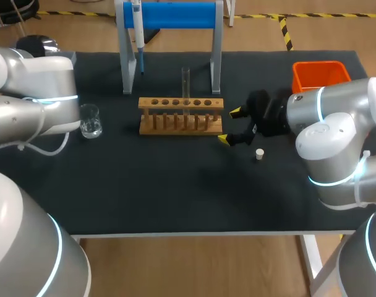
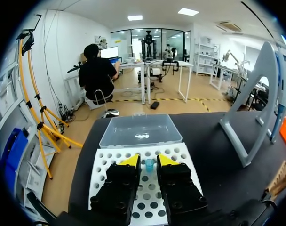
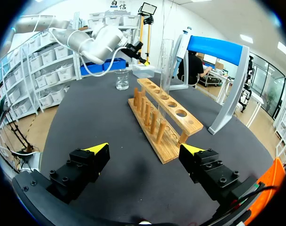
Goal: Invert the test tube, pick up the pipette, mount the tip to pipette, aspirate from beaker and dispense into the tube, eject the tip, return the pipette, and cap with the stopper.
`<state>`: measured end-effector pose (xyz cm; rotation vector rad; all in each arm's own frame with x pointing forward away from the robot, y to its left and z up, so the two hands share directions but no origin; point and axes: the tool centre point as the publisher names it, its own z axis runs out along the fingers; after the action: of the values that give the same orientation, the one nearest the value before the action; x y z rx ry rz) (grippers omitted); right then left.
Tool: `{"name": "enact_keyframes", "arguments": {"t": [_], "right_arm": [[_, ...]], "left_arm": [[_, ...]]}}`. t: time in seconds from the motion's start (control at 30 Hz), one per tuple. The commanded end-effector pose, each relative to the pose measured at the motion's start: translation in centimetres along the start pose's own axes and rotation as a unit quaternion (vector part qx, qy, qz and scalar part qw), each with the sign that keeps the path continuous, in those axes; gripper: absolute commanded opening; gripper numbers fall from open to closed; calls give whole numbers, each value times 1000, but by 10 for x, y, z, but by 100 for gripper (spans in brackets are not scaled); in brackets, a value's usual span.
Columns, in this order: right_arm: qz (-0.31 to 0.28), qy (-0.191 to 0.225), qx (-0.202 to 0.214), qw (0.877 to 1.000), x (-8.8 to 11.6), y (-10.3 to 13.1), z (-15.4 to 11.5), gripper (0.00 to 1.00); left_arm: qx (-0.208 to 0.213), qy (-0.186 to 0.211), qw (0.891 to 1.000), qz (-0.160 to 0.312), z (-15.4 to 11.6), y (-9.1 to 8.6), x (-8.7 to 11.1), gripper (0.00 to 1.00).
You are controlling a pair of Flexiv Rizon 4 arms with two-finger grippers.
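Right gripper (image 1: 229, 126) spread wide just right of wooden rack (image 1: 180, 116) holding upright test tube (image 1: 185, 80), stopper (image 1: 259, 154) nearer on mat; left gripper (image 2: 149, 160) narrowly parted over tip box (image 2: 105, 165).

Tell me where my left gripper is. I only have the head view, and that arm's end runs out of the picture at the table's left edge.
Observer: Your left gripper hangs over a white tip rack full of round holes. The head view does not take this rack in.
Operator: Give me the finger state.
Observer: Open, with the fingers only a narrow gap apart.
Operator: Report what is in that gap.
Observer: One blue tip, standing in a rack hole. The fingers look clear of it on both sides.
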<state>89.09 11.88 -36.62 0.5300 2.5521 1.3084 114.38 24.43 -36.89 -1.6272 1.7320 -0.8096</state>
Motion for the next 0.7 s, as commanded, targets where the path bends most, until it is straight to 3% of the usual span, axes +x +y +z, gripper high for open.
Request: {"name": "enact_keyframes", "arguments": {"t": [0.03, 0.43, 0.57, 0.7], "right_arm": [[0, 0, 0, 1000, 0, -1, -1, 100], [0, 0, 0, 1000, 0, -1, -1, 100], [0, 0, 0, 1000, 0, -1, -1, 100], [0, 0, 0, 1000, 0, -1, -1, 100]], "left_arm": [[-1, -2, 1000, 1, 4, 0, 0, 20], [-1, -4, 1000, 6, 5, 0, 0, 12], [-2, -3, 1000, 5, 5, 0, 0, 0], [-4, -3, 1000, 5, 5, 1, 0, 0]]}}
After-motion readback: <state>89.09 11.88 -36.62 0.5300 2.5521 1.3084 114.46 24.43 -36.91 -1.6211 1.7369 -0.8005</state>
